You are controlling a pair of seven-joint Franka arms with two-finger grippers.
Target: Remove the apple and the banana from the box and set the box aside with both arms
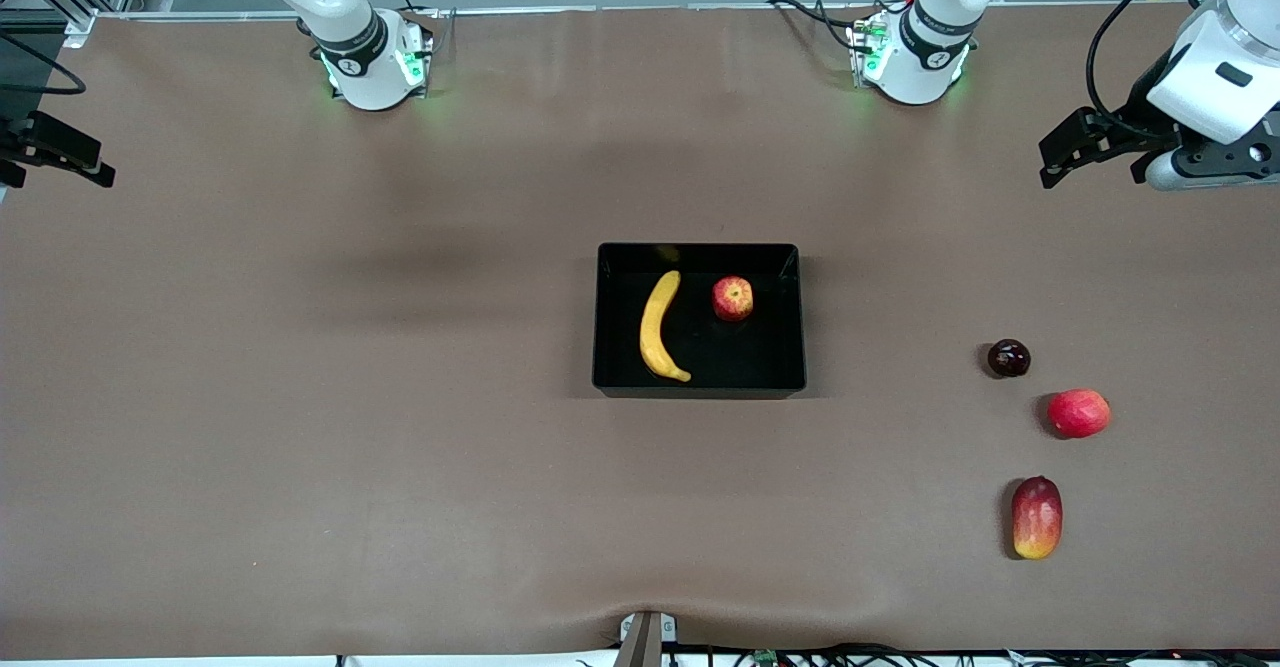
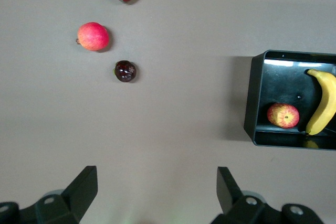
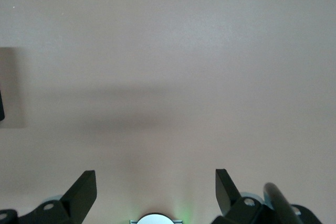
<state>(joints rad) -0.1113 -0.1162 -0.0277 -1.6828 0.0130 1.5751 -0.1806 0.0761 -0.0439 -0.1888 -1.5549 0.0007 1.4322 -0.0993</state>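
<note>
The glossy black box (image 1: 700,387) sits at the middle of the table. The yellow banana (image 1: 660,327) and the small red apple (image 1: 733,298) lie inside it, side by side and apart. The left wrist view shows the box (image 2: 252,98) with the banana (image 2: 323,103) and the apple (image 2: 283,115) in it. My left gripper (image 1: 1090,162) is open and empty, up in the air over the left arm's end of the table; its fingers (image 2: 84,187) stand wide apart. My right gripper (image 1: 55,172) is open and empty over the right arm's end; its fingers (image 3: 84,190) are wide apart over bare table.
Near the left arm's end of the table lie a dark plum (image 1: 1008,358), a pink-red round fruit (image 1: 1078,413) and a red-yellow mango (image 1: 1036,517), the mango nearest the front camera. The arm bases (image 1: 375,57) (image 1: 915,52) stand along the table's back edge.
</note>
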